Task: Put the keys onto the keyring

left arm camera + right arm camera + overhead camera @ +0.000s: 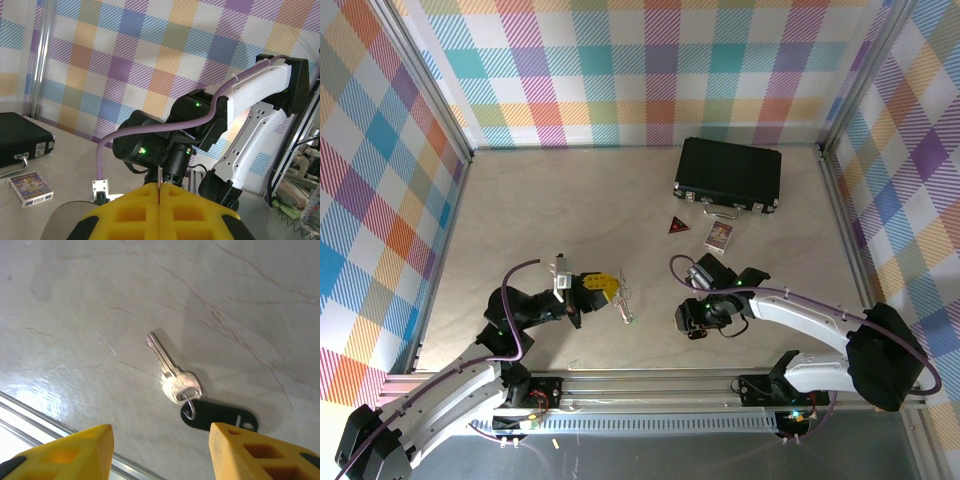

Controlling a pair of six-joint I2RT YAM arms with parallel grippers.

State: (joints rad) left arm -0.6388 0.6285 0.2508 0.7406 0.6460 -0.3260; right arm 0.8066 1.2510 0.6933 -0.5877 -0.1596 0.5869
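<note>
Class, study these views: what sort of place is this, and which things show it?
Likely a robotics lab test cell: left arm and right arm bolted to an aluminium rail, a table walled by checked panels, and staged props such as a black case and a key.

No legible text, card box [31,189] print blurred
</note>
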